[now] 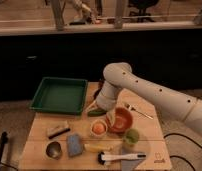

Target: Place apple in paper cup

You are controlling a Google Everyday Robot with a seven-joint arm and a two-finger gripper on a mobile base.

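The paper cup [99, 128] is short, wide and pale beige, and stands in the middle of the wooden table [154, 135]. An orange-red apple [98, 129] sits inside it. My gripper [109, 118] hangs from the white arm just above and to the right of the cup, between the cup and the red-orange bowl [122, 120]. The apple is below the gripper, apart from it.
A green tray [59, 94] lies at the back left. A dark green object [95, 112] lies behind the cup. A fork [139, 111], a green cup [131, 136], a banana [96, 147], a brush [119, 157], a blue sponge [74, 145], a metal cup [54, 149] and a brown bar [58, 131] surround it.
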